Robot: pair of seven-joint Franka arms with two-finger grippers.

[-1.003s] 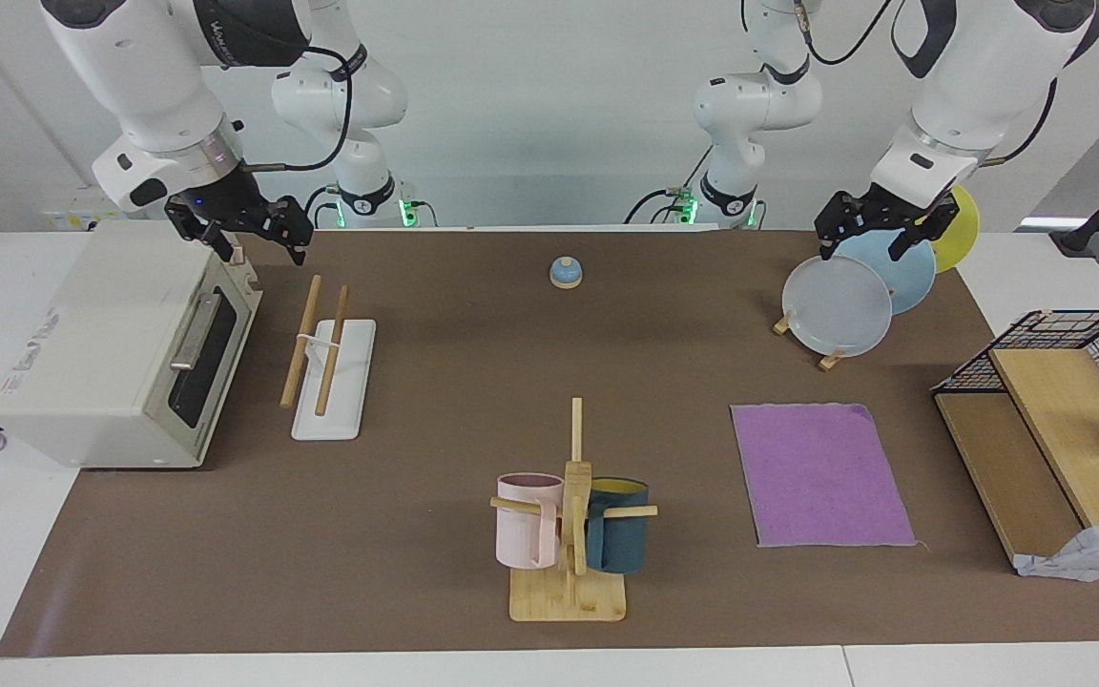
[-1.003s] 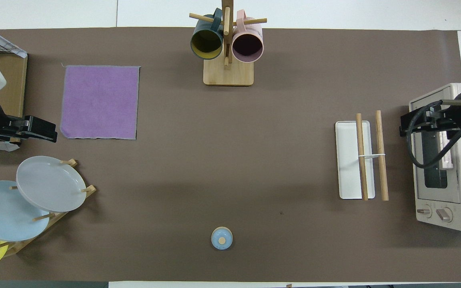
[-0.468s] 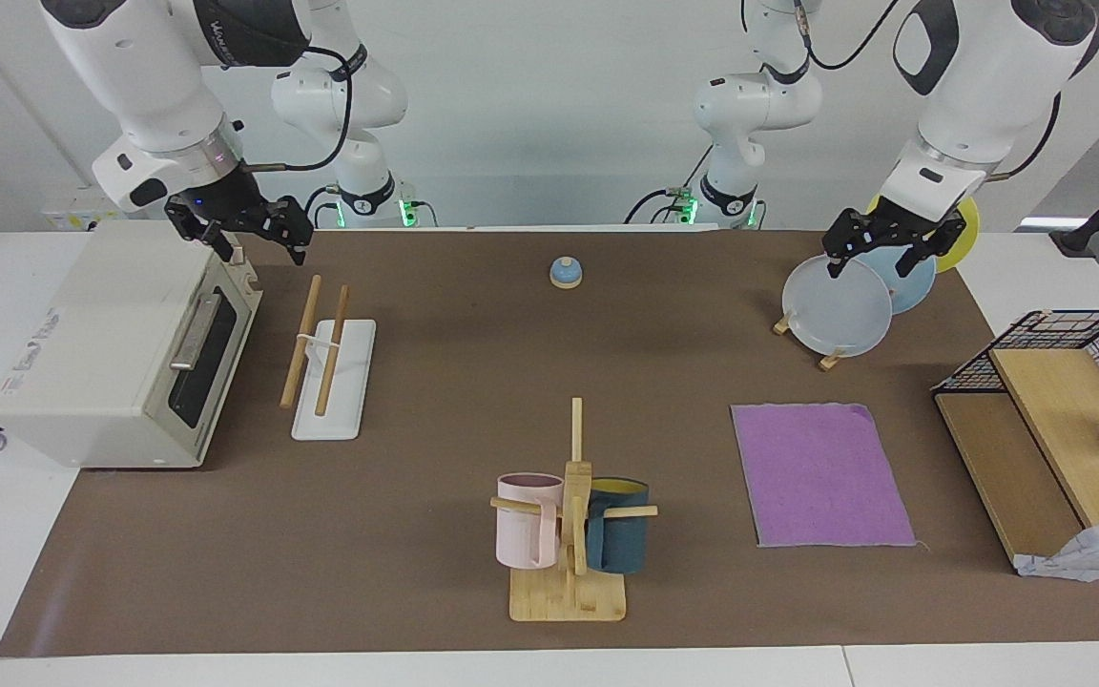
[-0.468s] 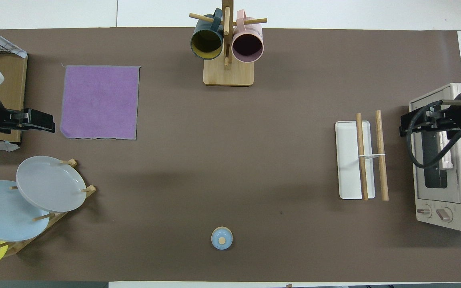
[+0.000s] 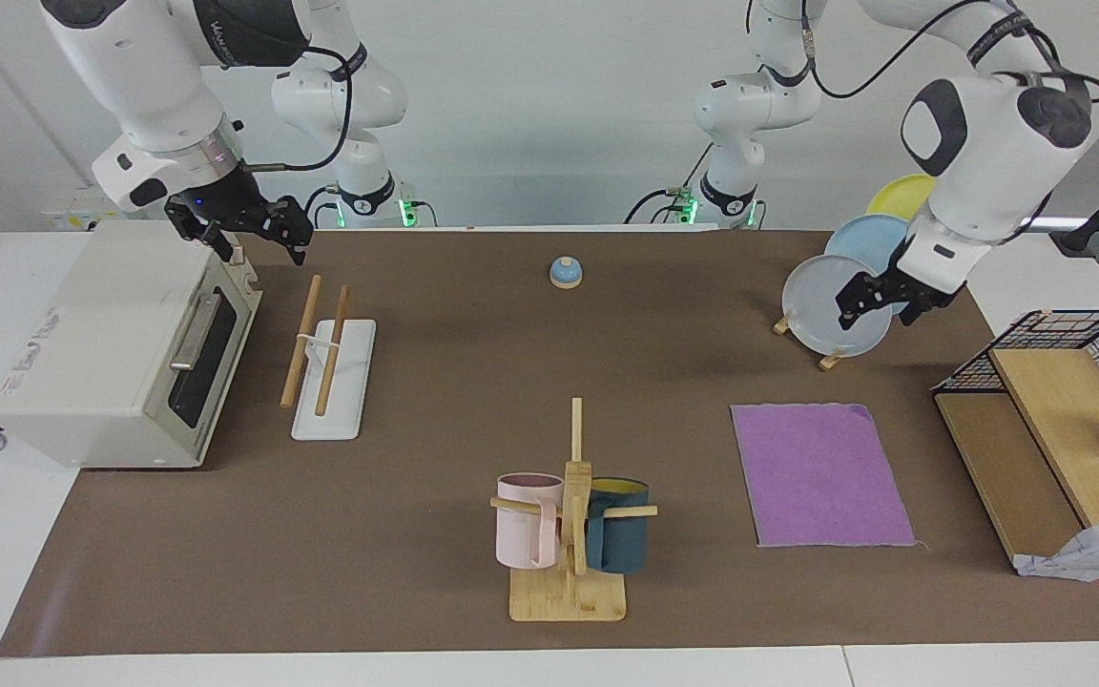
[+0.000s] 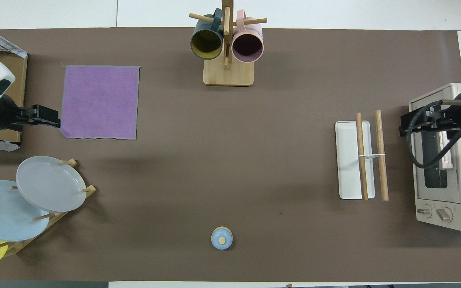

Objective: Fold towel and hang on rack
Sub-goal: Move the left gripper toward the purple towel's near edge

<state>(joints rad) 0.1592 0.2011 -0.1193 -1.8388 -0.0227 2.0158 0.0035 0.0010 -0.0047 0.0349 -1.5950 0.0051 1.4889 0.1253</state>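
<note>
The right gripper (image 5: 237, 232) hangs over the toaster oven (image 5: 120, 348) at the right arm's end of the table, fingers apart, holding nothing. Beside the oven stands the rack (image 5: 328, 358), its two wooden rods bare. The mug tree (image 5: 570, 515) is mid-table, farther from the robots. The purple towel (image 5: 821, 474) lies flat and unfolded on the brown mat (image 5: 435, 401) toward the left arm's end. The left gripper (image 5: 883, 301) hovers by the plate stand (image 5: 836, 305), above the mat near the towel's corner, fingers apart and empty
</note>
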